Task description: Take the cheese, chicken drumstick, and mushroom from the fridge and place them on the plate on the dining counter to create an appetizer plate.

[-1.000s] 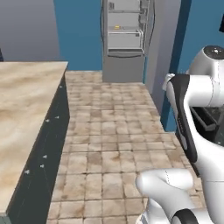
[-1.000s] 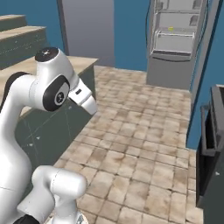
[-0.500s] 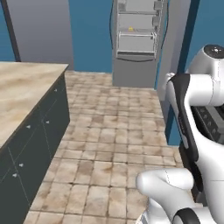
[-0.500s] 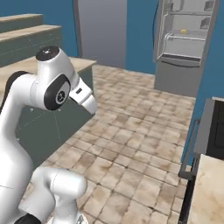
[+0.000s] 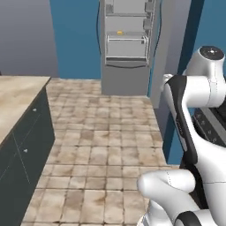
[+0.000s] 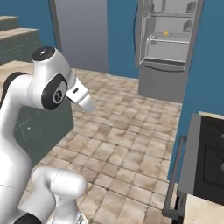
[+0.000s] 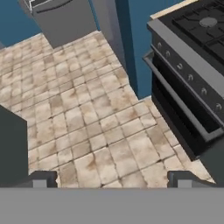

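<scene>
While we're well apart from the tall grey open-doored fridge, its small bright yellow cheese chunk sits on a low shelf. Gripper jaws wide, empty. Looks light, firm, maybe slick; we'd pinch its 2 flat sides.

floor: mottled beige stone-look tiles, matt | fridge: smooth grey metal-look, pale matt shelves | stove: black, satin metal-look front | near-left counter: beige marble-look top | arm: glossy white plastic
</scene>
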Controlling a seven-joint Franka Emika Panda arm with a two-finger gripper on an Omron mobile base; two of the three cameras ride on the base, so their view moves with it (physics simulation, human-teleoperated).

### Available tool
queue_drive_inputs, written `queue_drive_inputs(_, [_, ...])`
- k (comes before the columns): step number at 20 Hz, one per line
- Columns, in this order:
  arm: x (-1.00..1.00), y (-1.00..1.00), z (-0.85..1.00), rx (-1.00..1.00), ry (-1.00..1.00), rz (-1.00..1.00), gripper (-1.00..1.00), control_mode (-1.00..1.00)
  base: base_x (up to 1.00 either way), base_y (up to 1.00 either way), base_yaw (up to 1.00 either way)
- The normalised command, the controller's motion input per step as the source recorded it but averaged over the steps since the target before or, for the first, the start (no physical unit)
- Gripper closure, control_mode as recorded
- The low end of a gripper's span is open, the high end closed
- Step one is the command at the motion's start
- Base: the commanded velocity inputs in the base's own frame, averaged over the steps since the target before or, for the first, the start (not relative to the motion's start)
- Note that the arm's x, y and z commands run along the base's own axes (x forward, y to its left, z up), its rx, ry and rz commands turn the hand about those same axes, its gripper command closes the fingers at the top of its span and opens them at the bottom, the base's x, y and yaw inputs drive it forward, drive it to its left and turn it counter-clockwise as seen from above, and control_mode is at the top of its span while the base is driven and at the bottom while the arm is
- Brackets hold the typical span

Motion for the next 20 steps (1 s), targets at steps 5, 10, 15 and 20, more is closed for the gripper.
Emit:
queue_drive_inputs(5, [0.00, 0.00, 0.00, 0.00, 0.00, 0.00, -1.00, 1.00, 1.00, 0.01, -0.32])
queue_drive_inputs(10, [0.00, 0.00, 0.00, 0.00, 0.00, 0.00, -1.00, 1.00, 1.00, 0.20, -0.13])
queue_drive_inputs(15, [0.00, 0.00, 0.00, 0.00, 0.00, 0.00, -1.00, 1.00, 1.00, 0.12, 0.00])
queue_drive_inputs(20, [0.00, 0.00, 0.00, 0.00, 0.00, 0.00, -1.00, 1.00, 1.00, 0.01, 0.00])
